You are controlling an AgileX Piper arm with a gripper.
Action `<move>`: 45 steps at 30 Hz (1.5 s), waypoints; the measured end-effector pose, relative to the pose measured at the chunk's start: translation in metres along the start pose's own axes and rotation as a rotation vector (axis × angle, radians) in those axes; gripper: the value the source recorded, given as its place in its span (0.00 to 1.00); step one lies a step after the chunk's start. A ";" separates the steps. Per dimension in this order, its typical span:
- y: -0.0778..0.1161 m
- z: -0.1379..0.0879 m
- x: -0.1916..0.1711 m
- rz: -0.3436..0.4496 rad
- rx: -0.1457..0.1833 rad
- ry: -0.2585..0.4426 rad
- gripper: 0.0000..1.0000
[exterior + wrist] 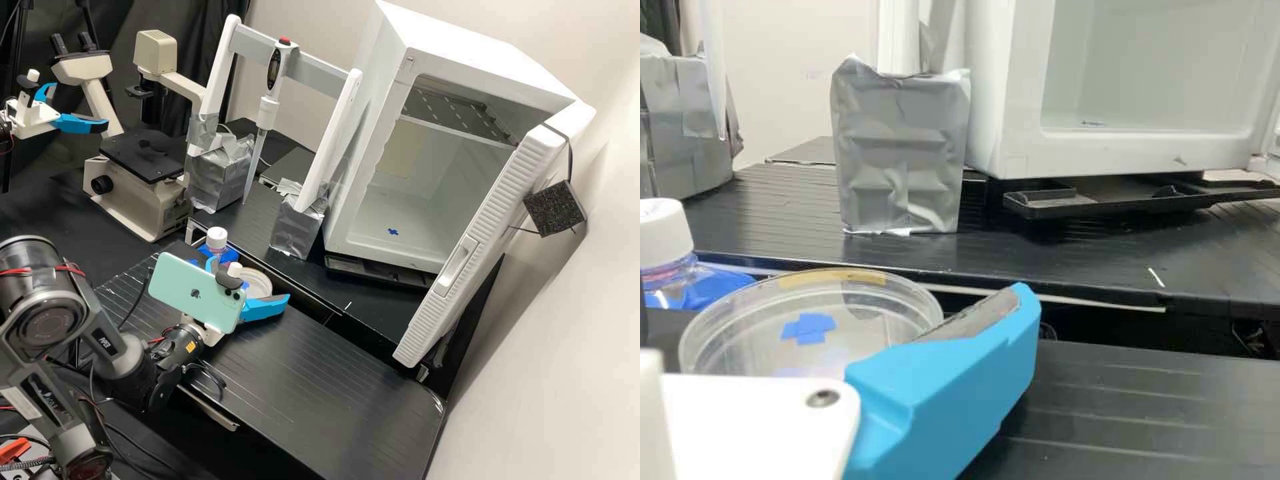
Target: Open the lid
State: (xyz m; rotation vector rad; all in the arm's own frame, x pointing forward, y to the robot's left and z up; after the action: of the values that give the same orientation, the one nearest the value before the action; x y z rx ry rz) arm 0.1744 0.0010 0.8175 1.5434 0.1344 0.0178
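- High view, leftmost here: a white-capped bottle (217,238) stands just beside a shallow, clear round dish (257,275).
- Next, the claw (251,279) is spread wide at the dish, apparently holding nothing; contact with it cannot be told.
- Then the dish, by the bench's (320,380) far edge. Its lid (888,322) is likely light, stiff, slippery and easily cracked; best taken gently by opposite sides of the rim, then raised level.
- Rightmost, a white cabinet (467,37) stands open.
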 end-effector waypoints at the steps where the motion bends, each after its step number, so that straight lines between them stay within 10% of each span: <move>1: 0.001 0.001 0.000 0.002 -0.002 -0.004 1.00; 9: 0.003 0.004 -0.002 0.012 0.008 -0.019 1.00; 10: 0.003 0.004 -0.002 0.010 0.013 -0.018 0.00; 45: -0.004 0.000 0.004 0.008 0.020 -0.005 0.00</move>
State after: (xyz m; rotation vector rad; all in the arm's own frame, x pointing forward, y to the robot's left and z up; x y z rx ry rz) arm 0.1783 0.0014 0.8131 1.5637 0.1250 0.0187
